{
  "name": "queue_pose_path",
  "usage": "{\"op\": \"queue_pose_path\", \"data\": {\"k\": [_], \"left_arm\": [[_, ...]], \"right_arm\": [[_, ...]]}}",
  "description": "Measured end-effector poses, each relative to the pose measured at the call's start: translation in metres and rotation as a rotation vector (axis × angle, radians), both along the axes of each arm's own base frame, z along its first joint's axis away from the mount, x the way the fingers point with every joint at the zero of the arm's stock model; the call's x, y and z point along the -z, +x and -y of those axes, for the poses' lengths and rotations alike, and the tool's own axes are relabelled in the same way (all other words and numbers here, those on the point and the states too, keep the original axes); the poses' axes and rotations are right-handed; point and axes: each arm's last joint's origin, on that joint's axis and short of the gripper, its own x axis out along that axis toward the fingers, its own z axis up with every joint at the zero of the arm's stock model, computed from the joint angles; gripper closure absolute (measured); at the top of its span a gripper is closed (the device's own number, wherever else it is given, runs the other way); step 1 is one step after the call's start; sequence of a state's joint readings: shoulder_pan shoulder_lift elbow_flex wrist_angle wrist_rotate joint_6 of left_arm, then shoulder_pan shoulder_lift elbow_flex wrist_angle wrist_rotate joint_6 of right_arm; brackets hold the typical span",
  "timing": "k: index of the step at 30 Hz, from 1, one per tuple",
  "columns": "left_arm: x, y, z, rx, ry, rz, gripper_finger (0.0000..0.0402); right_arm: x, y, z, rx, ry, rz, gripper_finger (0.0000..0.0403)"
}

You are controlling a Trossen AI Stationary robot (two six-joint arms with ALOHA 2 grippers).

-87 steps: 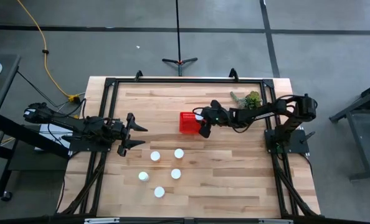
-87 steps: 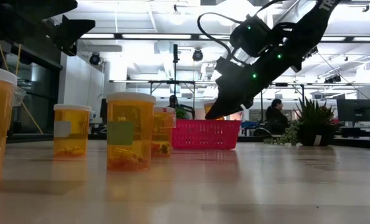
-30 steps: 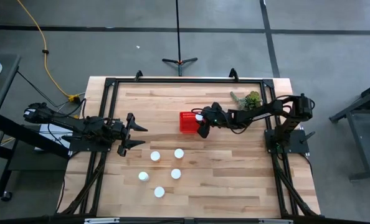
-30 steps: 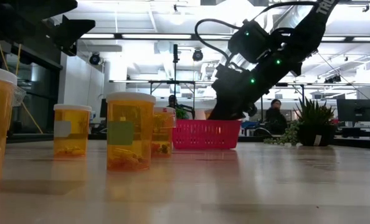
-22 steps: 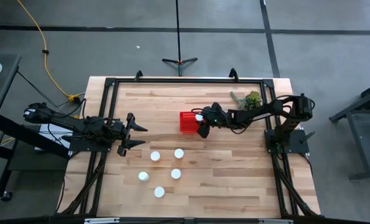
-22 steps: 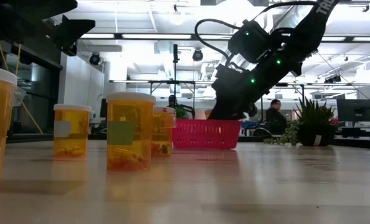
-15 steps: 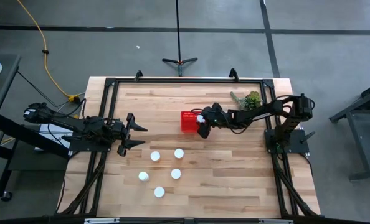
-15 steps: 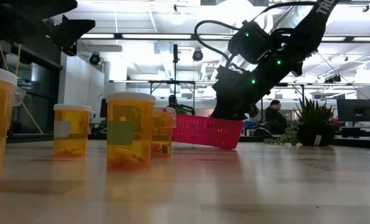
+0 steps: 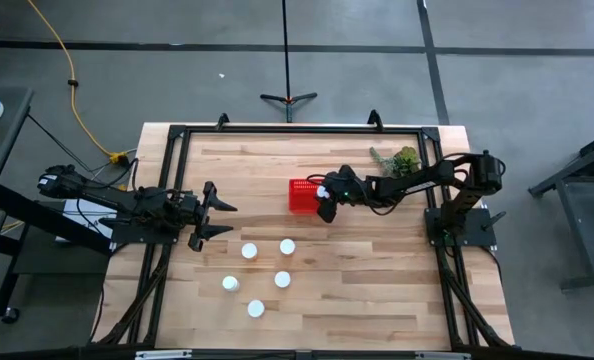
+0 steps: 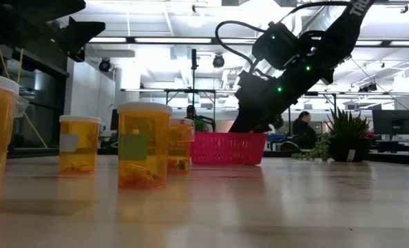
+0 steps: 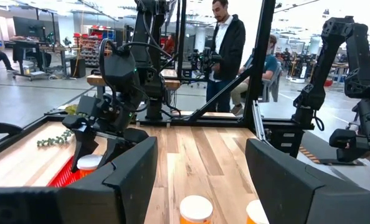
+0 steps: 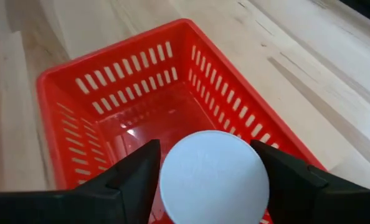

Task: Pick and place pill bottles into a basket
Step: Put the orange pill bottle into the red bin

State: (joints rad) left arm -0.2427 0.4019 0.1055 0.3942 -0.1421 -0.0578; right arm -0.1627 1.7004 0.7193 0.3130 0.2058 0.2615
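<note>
The red basket (image 9: 301, 197) lies flat on the table, a little right of centre; it also shows in the low view (image 10: 226, 149). My right gripper (image 9: 324, 202) reaches down into the basket's right end and has opened around a white-capped pill bottle (image 12: 213, 177). Several other pill bottles, amber with white caps, stand upright nearer the front (image 9: 249, 251) (image 9: 287, 246) (image 9: 282, 279). My left gripper (image 9: 220, 215) is open and empty, hovering at the left, short of the bottles. My right gripper has let go of the pill bottle between its two opened fingers (image 12: 132, 177), one on each side of the round cap's rim (image 12: 169, 180). The fingers slant down from the table's right. The bottle stands upright inside the basket; the basket wall hides its base.
A green plant sprig (image 9: 399, 159) lies at the far right behind my right arm. Dark frame rails run along the table's edges (image 9: 297, 129). People stand in the room beyond the table (image 11: 225, 50). Bare wood shows right of the bottles (image 9: 377, 270).
My right gripper has stayed low in the basket with the bottle. About half a second ago the basket tipped, its left end rising off the table while its right end under the gripper stayed down; it lies flat again now.
</note>
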Motion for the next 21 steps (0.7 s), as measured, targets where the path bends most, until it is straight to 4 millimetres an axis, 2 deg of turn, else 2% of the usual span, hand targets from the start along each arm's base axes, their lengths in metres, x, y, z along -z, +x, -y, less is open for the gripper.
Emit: {"op": "queue_pose_path", "data": {"k": [7,15,18,21], "left_arm": [[0.0,0.0,0.0,0.0,0.0,0.0,0.0124],[0.0,0.0,0.0,0.001,0.0,-0.001,0.0124],[0.0,0.0,0.0,0.002,0.0,-0.001,0.0124],[0.0,0.0,0.0,0.003,0.0,0.0,0.0124]], "right_arm": [[-0.008,0.0,-0.001,-0.036,-0.015,0.019,0.0165],[-0.03,-0.005,-0.003,-0.047,-0.038,0.083,0.0165],[-0.041,-0.005,-0.013,-0.105,-0.058,0.114,0.0164],[-0.054,-0.006,-0.037,-0.21,-0.08,0.154,0.0166]]}}
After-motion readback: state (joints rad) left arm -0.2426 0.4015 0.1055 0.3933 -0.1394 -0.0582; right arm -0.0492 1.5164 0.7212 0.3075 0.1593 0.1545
